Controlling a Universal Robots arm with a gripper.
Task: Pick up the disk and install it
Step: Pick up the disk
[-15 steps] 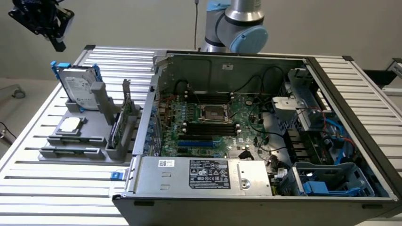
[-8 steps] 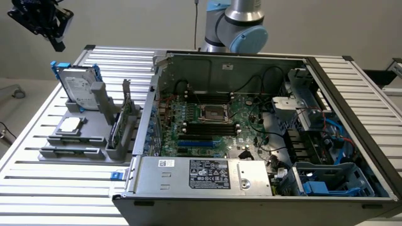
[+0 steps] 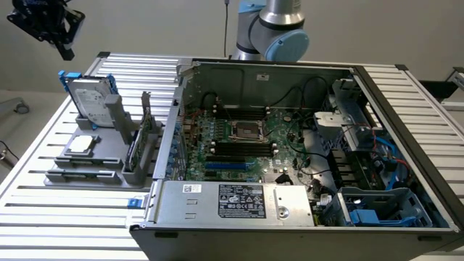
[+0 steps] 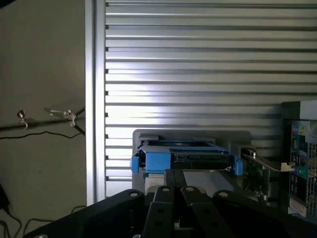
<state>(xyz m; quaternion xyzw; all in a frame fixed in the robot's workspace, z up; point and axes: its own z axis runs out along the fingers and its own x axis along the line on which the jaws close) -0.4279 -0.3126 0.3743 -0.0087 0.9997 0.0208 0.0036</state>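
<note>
We see a slatted aluminium table (image 3: 65, 223) beneath the pincer (image 3: 64, 50). A grey parts stand (image 3: 87, 176) rests on it almost under the pincer; an open computer case (image 3: 290, 242) sits farther from it.

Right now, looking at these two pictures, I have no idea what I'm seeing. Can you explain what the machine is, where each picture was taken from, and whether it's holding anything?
The machine is a grey robot arm with blue joint caps, ending in a black pincer. One picture comes from a camera standing off the arm. The other comes from a camera on the arm's wrist, looking down past the pincer.

On the slatted metal table stands an open grey computer case with its green circuit board showing. Beside it, towards the exterior view's left, a grey holder keeps parts. One is a silver-grey hard disk in a blue plastic frame, standing upright. Another is a small square silver chip.

The pincer is shut, holds nothing and hangs above the disk.
</note>
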